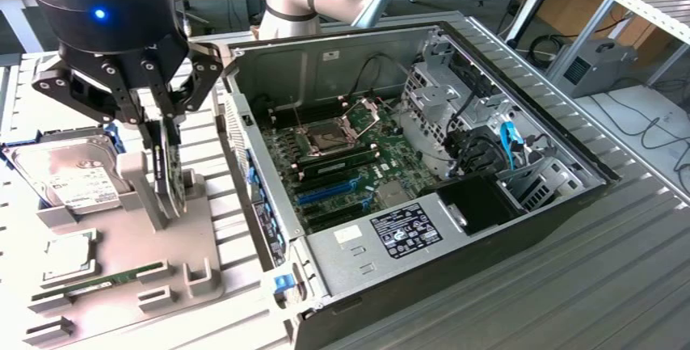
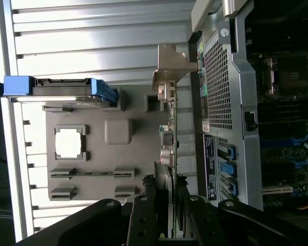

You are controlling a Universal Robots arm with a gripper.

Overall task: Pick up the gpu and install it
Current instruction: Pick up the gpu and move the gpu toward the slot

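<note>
The gpu [image 1: 167,179] stands on edge at the slot of the grey holder [image 1: 135,174], to the exterior view's left of the open computer case [image 1: 506,204]. My gripper [image 1: 161,133] comes down over its top edge, and the fingers are shut on the card from both sides. In the wrist view the gpu [image 2: 170,120] appears edge-on, green board and black cooler, with its silver bracket [image 2: 169,66] at the far end and my gripper [image 2: 167,202] clamped on the near end. Whether the card's lower edge has left the slot I cannot tell.
The holder [image 2: 118,154] also carries a hard drive [image 1: 70,176], a processor [image 1: 70,255] and a RAM stick [image 1: 108,277]. Inside the case lie the motherboard [image 1: 345,152] and its blue expansion slots [image 1: 329,191]. The case's rear wall [image 2: 220,102] stands close beside the card.
</note>
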